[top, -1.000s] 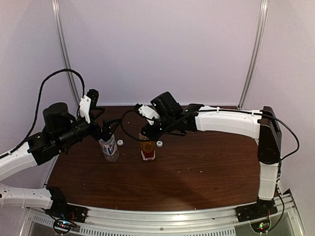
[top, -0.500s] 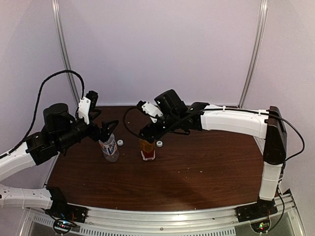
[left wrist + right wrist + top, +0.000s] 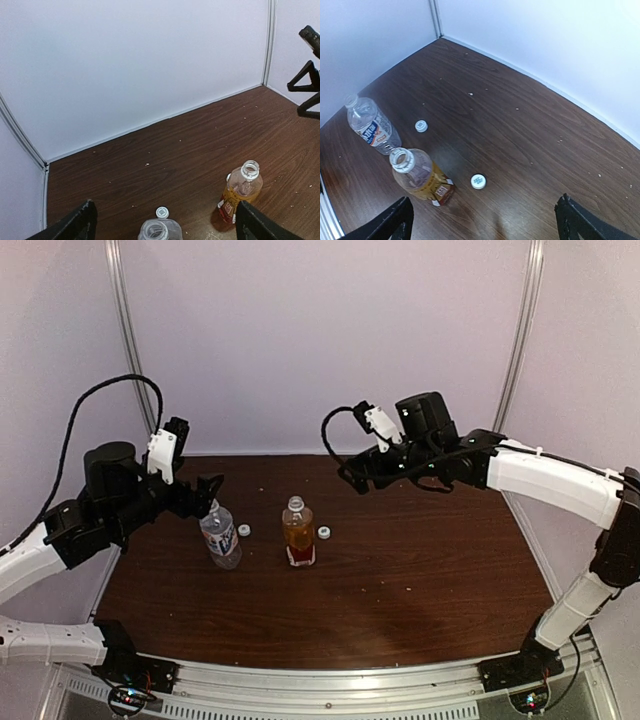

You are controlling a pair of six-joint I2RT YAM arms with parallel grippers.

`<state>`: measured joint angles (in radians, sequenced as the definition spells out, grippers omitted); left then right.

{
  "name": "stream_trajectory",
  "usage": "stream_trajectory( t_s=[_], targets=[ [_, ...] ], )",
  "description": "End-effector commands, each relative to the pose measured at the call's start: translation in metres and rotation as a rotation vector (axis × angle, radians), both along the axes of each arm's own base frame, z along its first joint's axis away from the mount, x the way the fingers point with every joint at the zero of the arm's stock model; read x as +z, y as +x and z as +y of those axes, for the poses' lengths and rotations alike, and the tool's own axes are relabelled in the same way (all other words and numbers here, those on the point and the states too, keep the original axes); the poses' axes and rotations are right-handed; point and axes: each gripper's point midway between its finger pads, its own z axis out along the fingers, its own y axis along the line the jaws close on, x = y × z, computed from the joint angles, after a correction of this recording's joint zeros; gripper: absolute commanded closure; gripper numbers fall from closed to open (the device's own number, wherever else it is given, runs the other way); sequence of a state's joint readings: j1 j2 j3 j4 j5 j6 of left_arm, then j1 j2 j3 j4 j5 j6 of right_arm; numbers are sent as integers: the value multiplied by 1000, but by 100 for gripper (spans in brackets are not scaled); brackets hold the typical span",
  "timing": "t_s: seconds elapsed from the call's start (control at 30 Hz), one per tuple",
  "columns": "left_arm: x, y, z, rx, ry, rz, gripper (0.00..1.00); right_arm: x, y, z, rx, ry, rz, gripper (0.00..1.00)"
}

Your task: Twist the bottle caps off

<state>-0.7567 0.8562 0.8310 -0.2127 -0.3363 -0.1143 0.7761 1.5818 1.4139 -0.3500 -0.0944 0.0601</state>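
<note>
Dark brown wood-grain table (image 3: 420,580) fills the lower half of the overhead view. At centre left, the left gripper (image 3: 208,492) hangs just above the clear bottle (image 3: 220,537), its pincer spread wide and holding nothing. In its own wrist view the fingers (image 3: 80,225) sit in the bottom corners, with the bottle's open mouth low between them.

The clear bottle stands upright with a white-grey label and no cap on its neck. The first white cap (image 3: 243,530) lies flat on the wood just to its right, between the two bottles.

Near the middle of the frame the amber bottle (image 3: 297,533) stands upright, red-yellow label low on its body, mouth open. The second white cap (image 3: 323,533) rests on the table just beside it on the right.

Up and to the right, the right gripper (image 3: 352,478) hovers in the air, well apart from both bottles, its pincer also spread and empty.
</note>
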Motion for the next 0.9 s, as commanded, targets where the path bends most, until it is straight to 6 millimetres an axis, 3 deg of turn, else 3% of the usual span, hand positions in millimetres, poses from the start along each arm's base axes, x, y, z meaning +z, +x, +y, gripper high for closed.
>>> stream_trajectory(
  t_s=[0.0,0.17,0.37,0.63,0.87],
  targets=[
    [27,5,23,93,9,-69,2,21,8,-41,-101,51,-20,0],
    [33,12,35,132,48,-84,2,32,16,-81,-189,50,-36,0],
    [37,23,53,169,55,-85,2,44,20,-112,-268,24,-69,0],
    [33,35,73,209,20,-74,2,50,20,-134,-337,-3,-116,0],
    [28,27,77,206,19,-102,2,53,11,-147,-370,15,-168,0]
  ],
)
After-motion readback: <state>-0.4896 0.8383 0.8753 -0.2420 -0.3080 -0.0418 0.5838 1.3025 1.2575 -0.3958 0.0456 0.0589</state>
